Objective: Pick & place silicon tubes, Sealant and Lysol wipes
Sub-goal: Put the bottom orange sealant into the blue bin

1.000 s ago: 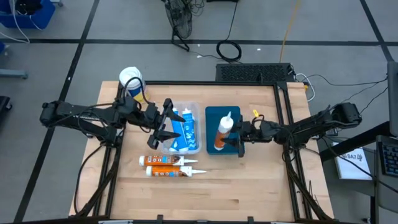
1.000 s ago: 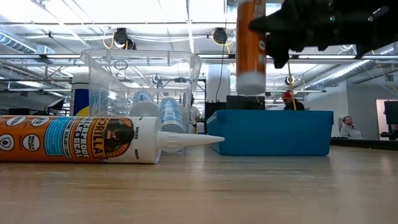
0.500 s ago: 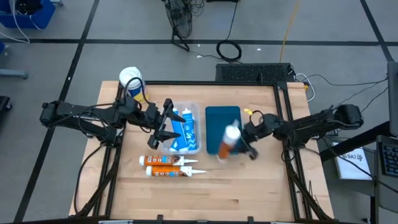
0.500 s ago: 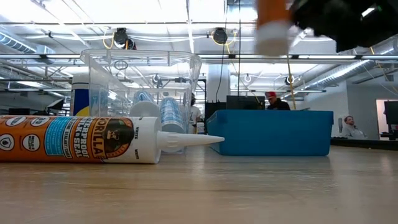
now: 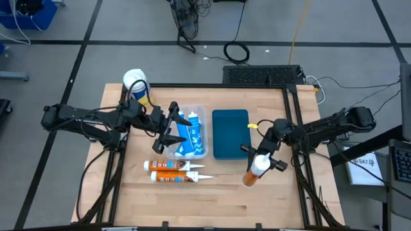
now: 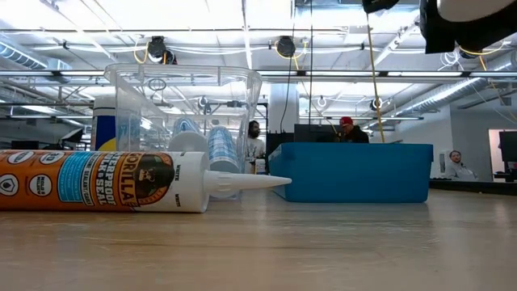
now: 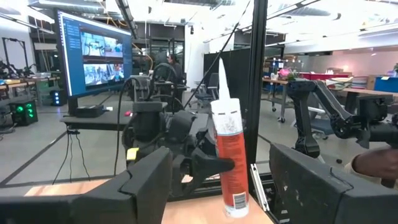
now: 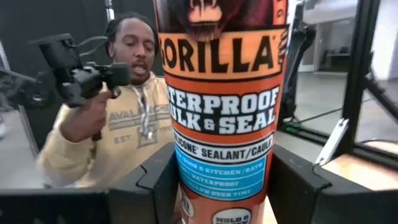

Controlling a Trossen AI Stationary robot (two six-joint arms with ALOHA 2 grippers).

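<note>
The right gripper (image 5: 260, 163) has carried an orange sealant cartridge (image 5: 255, 169) out of the blue bin (image 5: 230, 133). 1 s ago it stood upright over the bin; now it hangs right of centre in the high view, clear of the bin's lower right corner, above bare tabletop (image 5: 212, 199). Fingers clamped on the cartridge body, as the right wrist view shows w/ the label filling the frame. Probably this one is en route to a new spot, so the blue bin is being emptied, not filled.

The left gripper (image 5: 168, 126) hangs over the left rim of the clear bin (image 5: 201, 113), centre-left, fingers apart and holding nothing, same as 1 s ago.

Containers: the blue bin looks empty from above. The clear bin holds blue tubes (image 5: 191, 133) lying side by side. Two more orange cartridges (image 5: 172, 171) lie on the tabletop just below the clear bin, nozzles pointing right.

The Lysol wipes canister (image 5: 135, 83) stands upright at the tabletop's upper left corner, well apart from both grippers, untouched.

A person in a yellow hoodie (image 8: 134, 127) shows beyond the tabletop in the right wrist view.
</note>
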